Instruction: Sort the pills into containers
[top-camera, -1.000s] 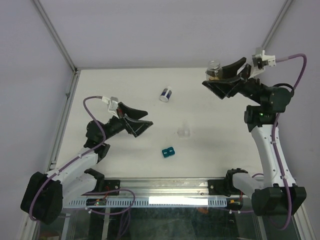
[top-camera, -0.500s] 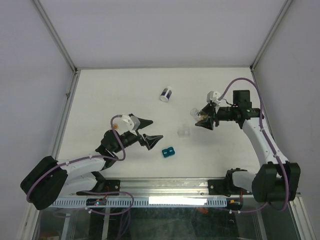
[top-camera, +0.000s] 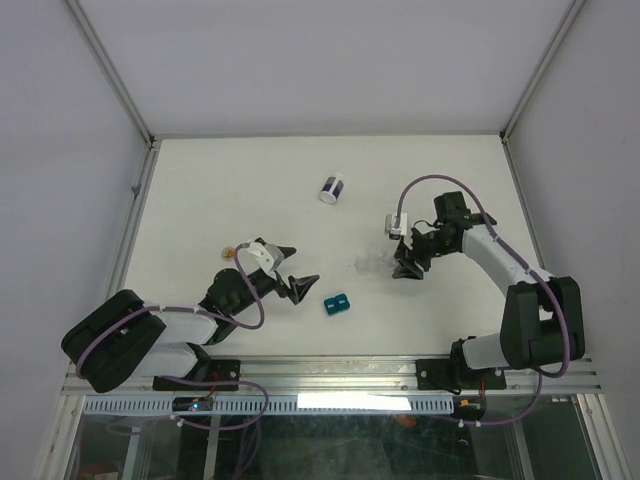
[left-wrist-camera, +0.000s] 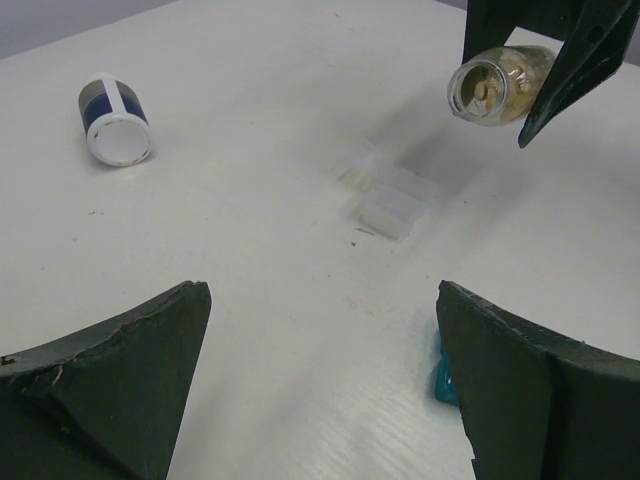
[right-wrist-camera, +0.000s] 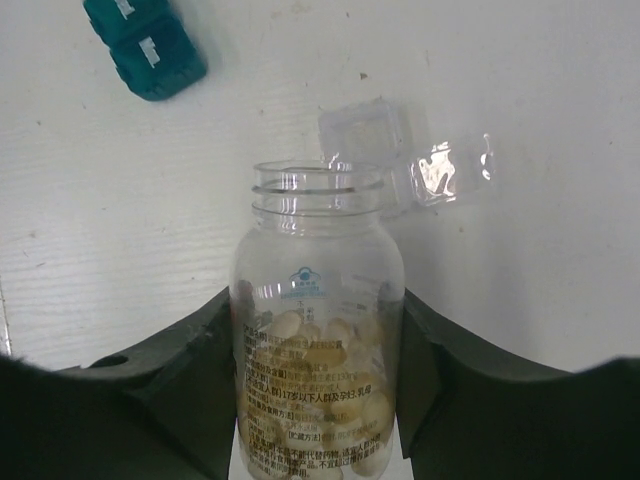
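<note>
Just above clear containers (right-wrist-camera: 365, 135), mid-table | right gripper (top-camera: 408, 265) clamped on open pill bottle (right-wrist-camera: 318, 330), tan pills (right-wrist-camera: 320, 400) inside | label (right-wrist-camera: 305, 290) print too small to read | left gripper (left-wrist-camera: 322, 300) spread wide, holding nothing

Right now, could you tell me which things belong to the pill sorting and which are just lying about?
For the job: clear plastic bottle in the right gripper; pale yellowish pills inside it; small see-through colourless plastic cups near its mouth.
Also for the job: white pill bottle with a dark-blue band; small teal pill box.
</note>
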